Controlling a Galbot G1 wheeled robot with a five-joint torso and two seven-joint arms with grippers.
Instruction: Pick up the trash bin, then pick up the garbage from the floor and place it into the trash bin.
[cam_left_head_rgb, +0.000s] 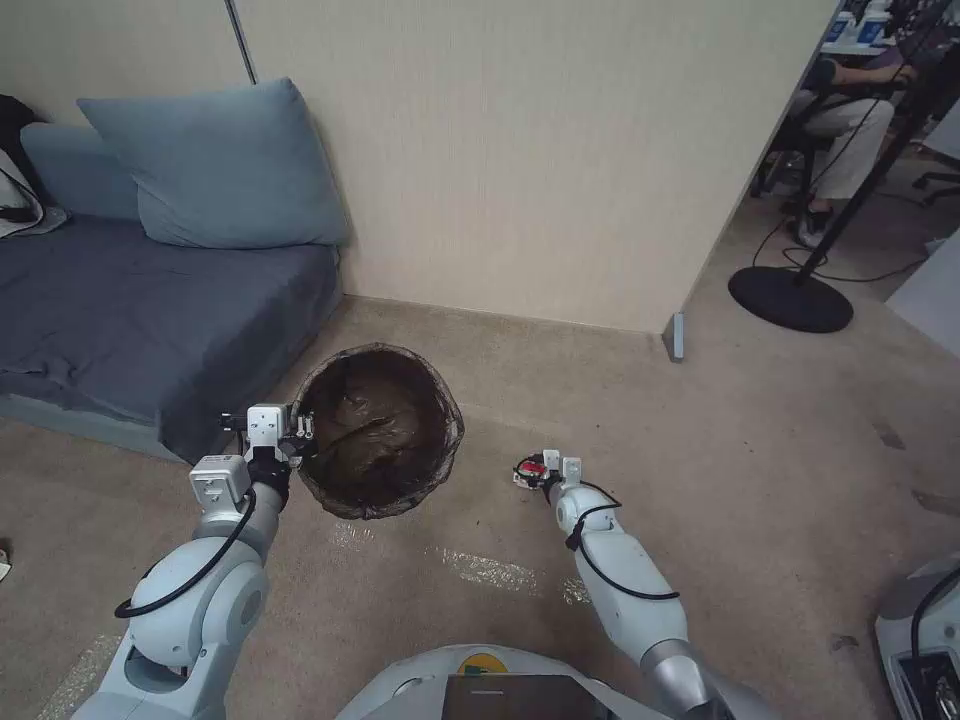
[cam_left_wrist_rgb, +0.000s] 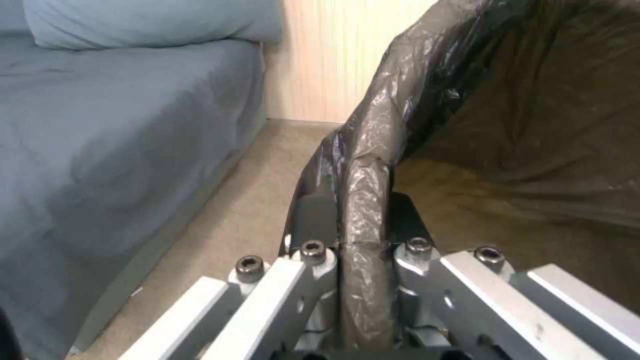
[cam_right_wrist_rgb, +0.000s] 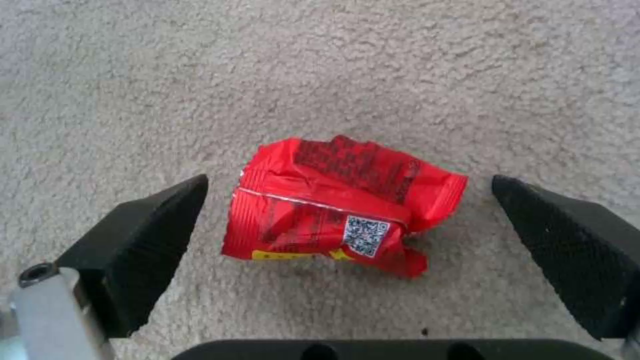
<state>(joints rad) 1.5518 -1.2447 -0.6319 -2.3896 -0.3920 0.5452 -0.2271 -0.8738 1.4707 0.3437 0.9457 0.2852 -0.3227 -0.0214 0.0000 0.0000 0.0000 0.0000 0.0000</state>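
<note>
The trash bin (cam_left_head_rgb: 380, 430), lined with a crinkled dark bag, hangs above the floor (cam_left_head_rgb: 620, 400) beside the sofa. My left gripper (cam_left_head_rgb: 295, 435) is shut on its rim (cam_left_wrist_rgb: 363, 210), one finger on each side of the bag-covered edge. A crumpled red snack wrapper (cam_right_wrist_rgb: 340, 205), a piece of the garbage, lies on the beige carpet right of the bin, partly visible in the head view (cam_left_head_rgb: 528, 470). My right gripper (cam_left_head_rgb: 545, 470) hovers low over it, open, with a black finger (cam_right_wrist_rgb: 143, 240) on either side and not touching it.
A grey-blue sofa (cam_left_head_rgb: 130, 310) with a blue cushion stands at the left. A beige partition wall (cam_left_head_rgb: 520, 160) runs behind the bin. A round black stand base (cam_left_head_rgb: 790, 298) sits at the far right. Pale tape marks (cam_left_head_rgb: 480, 568) cross the carpet near me.
</note>
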